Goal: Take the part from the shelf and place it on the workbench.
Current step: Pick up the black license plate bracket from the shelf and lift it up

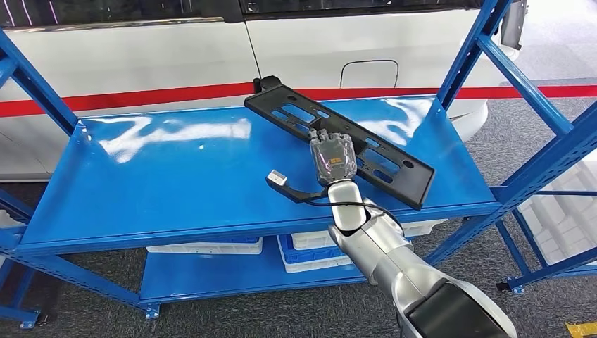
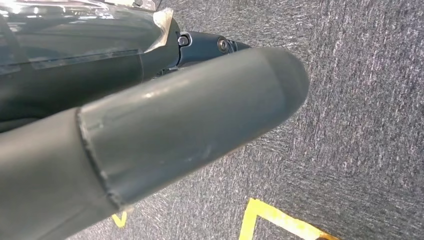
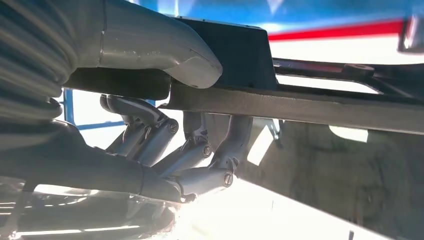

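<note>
A long black slotted part (image 1: 366, 144) lies slantwise over the blue shelf (image 1: 176, 176), running from the back middle to the front right. My right hand (image 1: 333, 158) grips it near its middle. The right wrist view shows the thumb (image 3: 165, 47) on one face of the part's edge (image 3: 310, 107) and the grey fingers (image 3: 200, 150) curled round the other. The part looks raised a little off the shelf, though I cannot tell this for sure. My left hand (image 2: 150, 145) hangs over grey carpet; its fingers are hidden behind the thick thumb.
Blue uprights and diagonal braces (image 1: 521, 91) frame the shelf on both sides. White and blue bins (image 1: 310, 250) stand on the lower level. A white vehicle body with a red stripe (image 1: 141, 98) stands behind. Yellow floor tape (image 2: 275, 220) crosses the carpet.
</note>
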Robot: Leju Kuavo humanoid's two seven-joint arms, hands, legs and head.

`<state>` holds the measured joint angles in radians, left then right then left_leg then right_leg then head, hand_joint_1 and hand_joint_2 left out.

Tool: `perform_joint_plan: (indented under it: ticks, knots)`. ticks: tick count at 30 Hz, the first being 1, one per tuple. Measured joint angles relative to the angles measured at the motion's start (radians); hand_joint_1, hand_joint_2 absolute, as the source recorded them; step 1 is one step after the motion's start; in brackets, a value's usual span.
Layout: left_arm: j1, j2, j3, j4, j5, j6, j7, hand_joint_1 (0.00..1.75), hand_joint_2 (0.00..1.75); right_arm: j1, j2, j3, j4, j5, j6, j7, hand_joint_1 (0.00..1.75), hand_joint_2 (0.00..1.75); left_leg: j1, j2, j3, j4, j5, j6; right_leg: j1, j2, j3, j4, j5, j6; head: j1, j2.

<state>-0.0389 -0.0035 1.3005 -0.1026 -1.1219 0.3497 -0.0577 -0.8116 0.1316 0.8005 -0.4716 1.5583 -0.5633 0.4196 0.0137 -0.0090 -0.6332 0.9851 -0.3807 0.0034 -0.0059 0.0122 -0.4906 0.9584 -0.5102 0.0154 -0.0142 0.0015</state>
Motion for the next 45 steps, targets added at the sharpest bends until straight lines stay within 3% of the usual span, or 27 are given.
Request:
perform_joint_plan:
  ticks: [14,21,25,31,38,40,42,44,45]
  knots:
    - [0.000,-0.039,0.040,0.000,0.022,0.050,-0.077,0.00,0.00,-0.049,-0.030,0.103,-0.150,0.000,-0.065,0.038,1.75,1.75,0.000,0.000,0.000,0.000,0.000,0.000,0.000,0.000,0.000,0.000,0.000,0.000,0.000,0.000]
    - [-0.001,-0.045,0.043,0.000,0.025,0.003,-0.130,0.00,0.00,-0.059,-0.054,0.146,-0.233,0.000,-0.091,0.071,1.75,1.75,0.000,0.000,0.000,0.000,0.000,0.000,0.000,0.000,0.000,0.000,0.000,0.000,0.000,0.000]
    - [-0.002,-0.045,0.049,0.000,0.030,-0.006,-0.132,0.00,1.75,-0.064,-0.067,0.166,-0.289,0.000,-0.099,0.072,1.75,1.75,0.000,0.000,0.000,0.000,0.000,0.000,0.000,0.000,0.000,0.000,0.000,0.000,0.000,0.000]
    - [-0.009,-0.045,0.056,0.000,0.021,-0.003,-0.144,0.00,1.75,-0.066,-0.082,0.197,-0.463,0.000,-0.115,0.039,1.75,1.75,0.000,0.000,0.000,0.000,0.000,0.000,0.000,0.000,0.000,0.000,0.000,0.000,0.000,0.000]
    - [-0.018,-0.046,0.067,0.000,0.031,-0.021,-0.218,0.00,1.75,-0.065,-0.098,0.223,-0.683,0.000,-0.115,-0.003,1.75,1.75,0.000,0.000,0.000,0.000,0.000,0.000,0.000,0.000,0.000,0.000,-0.001,0.000,0.000,0.000]
    - [-0.020,-0.049,0.068,0.000,0.031,-0.007,-0.238,0.00,0.87,-0.064,-0.104,0.228,-0.720,0.000,-0.115,-0.009,1.75,1.75,0.000,0.000,0.000,0.000,0.000,0.000,0.000,0.000,0.000,0.000,-0.001,0.001,0.000,0.000]
    - [-0.023,-0.053,0.069,0.000,0.031,0.001,-0.269,0.00,0.87,-0.062,-0.108,0.228,-0.753,0.000,-0.115,-0.025,1.75,1.75,0.000,0.000,0.000,0.000,0.000,0.000,0.000,0.000,0.000,0.000,-0.001,0.001,0.000,0.000]
    - [-0.030,-0.057,0.070,0.000,0.031,-0.004,-0.296,0.00,1.75,-0.055,-0.108,0.222,-0.783,0.000,-0.115,-0.058,1.75,1.75,0.000,0.000,0.000,0.000,0.000,0.000,0.000,0.000,0.000,0.000,-0.001,0.001,0.000,0.000]
    - [-0.033,-0.058,0.072,0.000,0.032,-0.004,-0.303,0.00,1.75,-0.048,-0.107,0.214,-0.798,0.000,-0.115,-0.079,1.75,1.75,0.000,0.000,0.000,0.000,0.000,0.000,0.000,0.000,0.000,0.000,-0.001,0.001,0.000,0.000]
